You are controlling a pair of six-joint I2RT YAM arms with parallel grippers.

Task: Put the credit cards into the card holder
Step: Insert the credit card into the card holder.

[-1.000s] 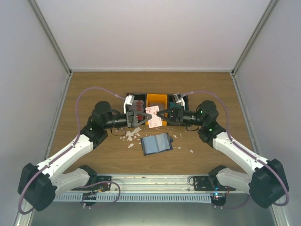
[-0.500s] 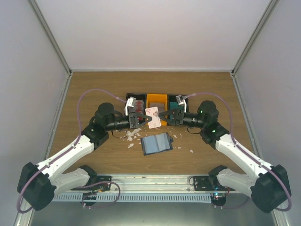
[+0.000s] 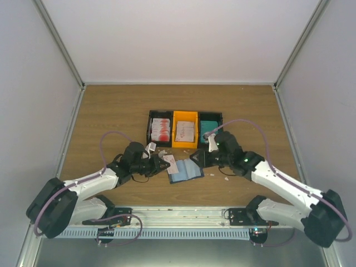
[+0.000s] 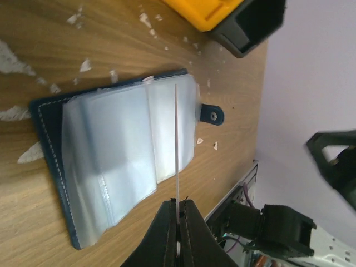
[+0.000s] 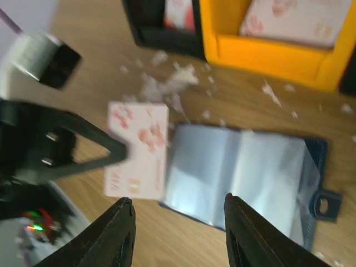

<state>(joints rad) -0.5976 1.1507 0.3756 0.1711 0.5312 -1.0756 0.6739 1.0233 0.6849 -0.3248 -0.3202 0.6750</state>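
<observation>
Noted left gripper (image 4: 177, 208) pinching 1 white, red-printed credit card (image 5: 136, 147) edge-on, directly over clear sleeves of card holder (image 3: 186, 169) lying open on table (image 3: 111, 111), clasp end nearer spread right gripper (image 5: 177, 203) hovering close by.

navy-blue folding card holder (image 5: 245, 167): was dark navy, pale stitching, frosted bluish sleeves | thin plastic credit card (image 5: 139, 147): was white, red-pink print | rectangular plastic bin (image 5: 267, 55): was orange | wooden table (image 3: 111, 111): was brown, grained
</observation>
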